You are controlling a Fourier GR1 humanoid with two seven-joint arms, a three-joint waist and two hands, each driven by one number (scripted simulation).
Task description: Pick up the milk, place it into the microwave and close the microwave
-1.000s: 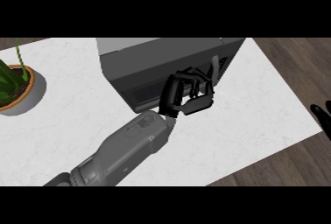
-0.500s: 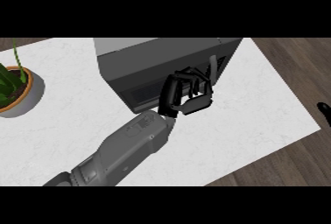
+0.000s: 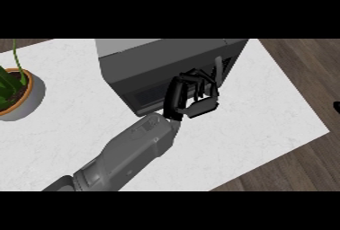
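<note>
Tabletop (image 3: 73, 121): a white, faintly marbled surface filling most of the frame, set at a slant, with brown wood floor (image 3: 299, 58) showing past its right side and along the lower right.
Microwave (image 3: 153, 67): a dark grey box at the upper middle of the frame, standing on the tabletop; its front faces the lower right, with a dark window panel and a vertical grey handle (image 3: 217, 72) near its right corner. The door appears shut.
Left hand (image 3: 192, 96): black, at the centre of the frame, right against the front of the microwave, just left of and below the handle. Its fingers are bent inward into a narrow, curled shape and nothing can be seen inside them.
Left forearm (image 3: 129, 155): grey, rising from the lower left of the frame up to the hand, crossing over the tabletop.
Right hand (image 3: 337, 107): only a small black sliver at the right edge of the frame, over the floor, well apart from the microwave; whether its fingers are spread or curled cannot be told.
Milk: not visible anywhere in the view; whether it sits inside the microwave cannot be told.
Plant pot (image 3: 33, 96): grey, round, holding brown soil, at the left edge of the frame on the tabletop, well apart from the microwave.
Plant (image 3: 13, 78): long green leaves rising from the pot.
</note>
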